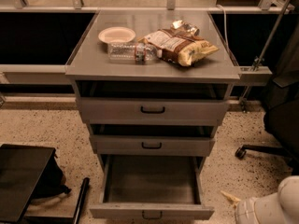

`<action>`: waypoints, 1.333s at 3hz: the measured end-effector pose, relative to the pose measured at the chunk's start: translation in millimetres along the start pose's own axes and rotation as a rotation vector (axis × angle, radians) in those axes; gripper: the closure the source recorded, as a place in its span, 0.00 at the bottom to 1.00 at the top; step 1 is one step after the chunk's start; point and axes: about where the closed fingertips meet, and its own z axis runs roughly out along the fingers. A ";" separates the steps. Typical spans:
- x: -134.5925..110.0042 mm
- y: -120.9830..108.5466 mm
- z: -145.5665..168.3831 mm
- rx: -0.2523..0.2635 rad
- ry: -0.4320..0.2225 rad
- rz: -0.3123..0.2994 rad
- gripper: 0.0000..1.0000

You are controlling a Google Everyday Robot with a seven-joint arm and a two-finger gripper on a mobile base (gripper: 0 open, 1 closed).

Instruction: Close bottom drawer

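Observation:
The bottom drawer (152,212) of the grey metal cabinet is pulled far out. Its long tray (152,178) is bare, and a small black loop handle (152,215) sits on its slim front. The two drawers above, mid-sized (152,145) and tall-fronted (152,110), each stand slightly out. My gripper (230,198) is low at the bottom right, just right of the open drawer's front corner and apart from it. Only a tan tip shows beyond the white arm (271,204).
On the cabinet top lie a small bowl (117,34), a plastic bottle (133,52) and chip bags (180,45). A black case (21,178) sits on the speckled floor at the left. An office chair base (261,150) stands at the right.

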 end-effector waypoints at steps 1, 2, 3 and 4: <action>48.2 17.7 49.3 0.005 0.093 0.049 0.00; 79.4 3.0 99.0 0.069 0.128 0.084 0.00; 81.8 3.4 101.4 0.059 0.120 0.080 0.00; 96.2 -1.5 128.8 0.029 0.090 0.039 0.00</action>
